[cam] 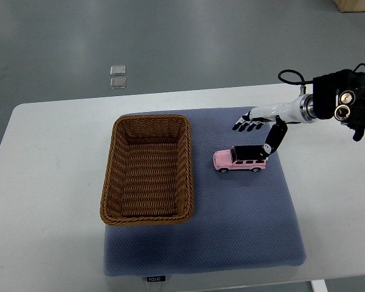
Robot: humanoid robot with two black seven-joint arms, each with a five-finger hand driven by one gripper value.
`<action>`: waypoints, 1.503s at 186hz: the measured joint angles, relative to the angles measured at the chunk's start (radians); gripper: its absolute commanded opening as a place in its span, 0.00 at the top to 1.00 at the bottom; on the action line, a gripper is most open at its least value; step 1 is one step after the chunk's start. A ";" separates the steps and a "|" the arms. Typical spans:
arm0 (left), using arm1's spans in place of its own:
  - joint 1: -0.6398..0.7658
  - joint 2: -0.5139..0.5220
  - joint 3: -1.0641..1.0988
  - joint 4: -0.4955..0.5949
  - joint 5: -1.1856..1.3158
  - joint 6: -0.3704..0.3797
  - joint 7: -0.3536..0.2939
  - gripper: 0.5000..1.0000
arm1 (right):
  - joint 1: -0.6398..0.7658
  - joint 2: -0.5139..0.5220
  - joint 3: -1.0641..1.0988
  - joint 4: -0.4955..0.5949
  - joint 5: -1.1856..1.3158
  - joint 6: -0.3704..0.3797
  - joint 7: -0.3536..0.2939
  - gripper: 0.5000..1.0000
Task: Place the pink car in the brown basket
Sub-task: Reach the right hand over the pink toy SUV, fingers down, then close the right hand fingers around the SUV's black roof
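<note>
While the pink car point(240, 160) remains ungrasped, right hand point(260, 131) is held spread above it.
Fingers should be closed squarely across the roof before transfer to the brown basket point(147, 170).

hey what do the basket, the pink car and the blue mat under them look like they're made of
Brown basket: woven wicker or rattan, matte; the interlaced strands show on walls and floor.
Pink car: probably painted die-cast metal or plastic, smooth with a slight sheen, black roof; the view can't settle which.
Blue mat: soft fabric or foam pad, judging by its dimpled texture and rounded edges.
</note>
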State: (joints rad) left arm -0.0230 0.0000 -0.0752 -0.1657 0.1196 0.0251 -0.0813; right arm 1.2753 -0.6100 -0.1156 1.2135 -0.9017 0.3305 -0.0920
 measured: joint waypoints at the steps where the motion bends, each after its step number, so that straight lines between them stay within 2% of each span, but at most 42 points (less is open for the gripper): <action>1: 0.000 0.000 0.000 0.000 0.000 0.000 0.000 0.00 | -0.002 0.002 -0.001 0.000 0.000 -0.002 -0.001 0.19; 36: 0.000 0.000 0.000 0.000 0.000 0.000 0.000 0.00 | -0.033 0.057 -0.007 -0.012 -0.001 -0.052 -0.003 0.19; 84: 0.000 0.000 0.000 0.000 0.000 0.000 0.000 0.00 | -0.050 0.126 -0.019 -0.093 -0.046 -0.085 -0.003 0.19; 109: 0.000 0.000 0.000 0.000 0.000 0.000 0.000 0.00 | -0.060 0.144 -0.027 -0.129 -0.100 -0.091 -0.003 0.19; 169: 0.000 0.000 0.000 0.000 0.000 0.001 0.000 0.00 | -0.063 0.152 -0.029 -0.128 -0.139 -0.088 -0.003 0.21; 200: 0.000 0.000 0.000 0.000 0.000 0.000 0.000 0.00 | -0.066 0.160 -0.029 -0.128 -0.140 -0.083 -0.003 0.41; 254: 0.000 0.000 0.000 0.000 0.000 0.000 0.000 0.00 | -0.071 0.154 -0.031 -0.128 -0.142 -0.070 -0.002 0.59; 261: 0.000 0.000 0.000 0.000 0.000 0.000 0.000 0.00 | -0.071 0.153 -0.031 -0.127 -0.142 -0.066 -0.002 0.72; 280: 0.000 0.000 0.000 0.000 0.000 0.000 0.000 0.00 | -0.068 0.151 -0.031 -0.122 -0.142 -0.052 -0.002 0.98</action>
State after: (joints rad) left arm -0.0230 0.0000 -0.0752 -0.1656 0.1196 0.0253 -0.0813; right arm 1.2076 -0.4591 -0.1464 1.0912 -1.0434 0.2789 -0.0935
